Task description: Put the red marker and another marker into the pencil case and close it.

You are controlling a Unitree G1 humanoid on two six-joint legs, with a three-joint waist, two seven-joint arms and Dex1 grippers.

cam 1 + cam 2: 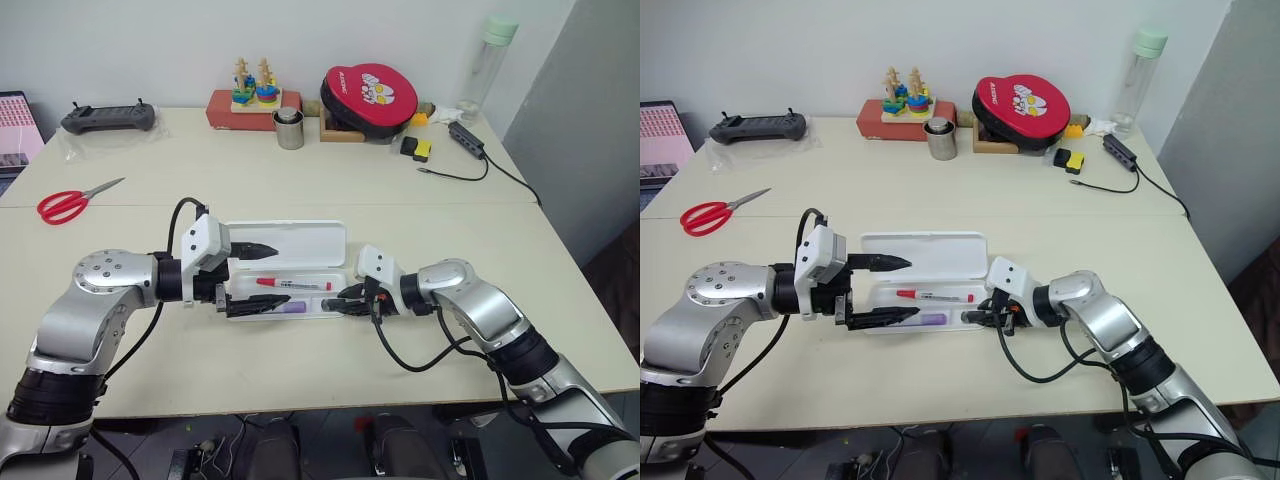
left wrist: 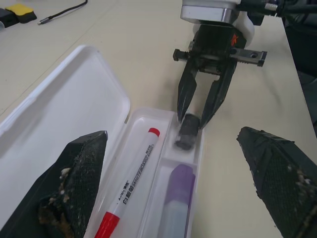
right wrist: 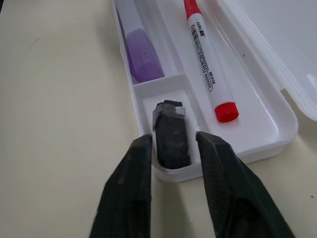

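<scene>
Desk (image 1: 300,190): smooth cream top.
Pencil case (image 1: 300,243): glossy white plastic, lid up.
Red marker (image 3: 207,59): barrel reads "WHITEBOARD MARKER".
Left fingers (image 2: 79,183): spread, empty.
Right fingers (image 3: 218,178): loosened around dark grey piece (image 3: 171,134).

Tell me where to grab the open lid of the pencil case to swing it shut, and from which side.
Take the lid by its long free edge, the far one away from the tray, and come from the far side of the pencil case. The lid lies flat open on the table, hinged along the tray's back wall, so lifting that edge should fold it over the red marker and purple marker.
</scene>
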